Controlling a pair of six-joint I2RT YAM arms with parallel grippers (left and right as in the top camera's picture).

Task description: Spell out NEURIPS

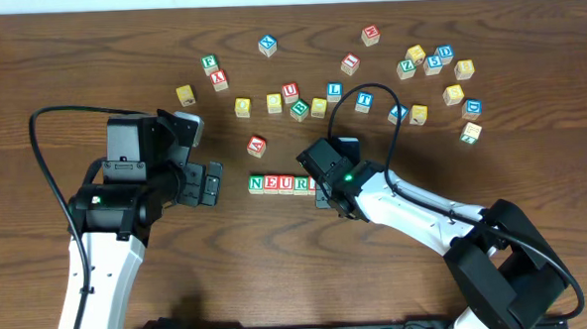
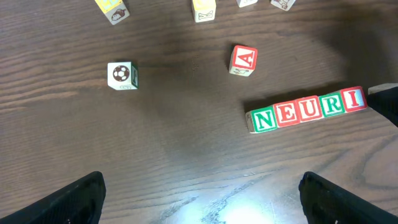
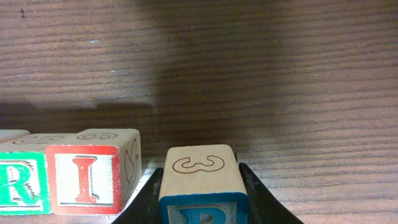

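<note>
Overhead view showed a dark wooden table [image 1: 89, 35] with two robot arms. At left, the left gripper [image 2: 202, 190] hung with its fingers wide apart and nothing between them, near the word's start but not touching it. To its right lay one red A cube [image 1: 257, 145], then the row of five cubes [image 1: 281, 184] reading N, E, U, R, I, touching side to side. At the row's right end, the right gripper [image 3: 200, 199] was clamped on one blue-lettered cube [image 3: 200, 174], held just beside the I with a narrow gap. Its letter was cut off at the frame edge, so whether it was P could not be told. One finger appeared to sit in that gap, so the cube likely could not seat flush, and opening or pulling away might nudge the I and skew the row. Behind the row, about two dozen loose cubes [image 1: 418, 113] lay scattered, densest at right, where crowding made an exact count uncertain.
</note>
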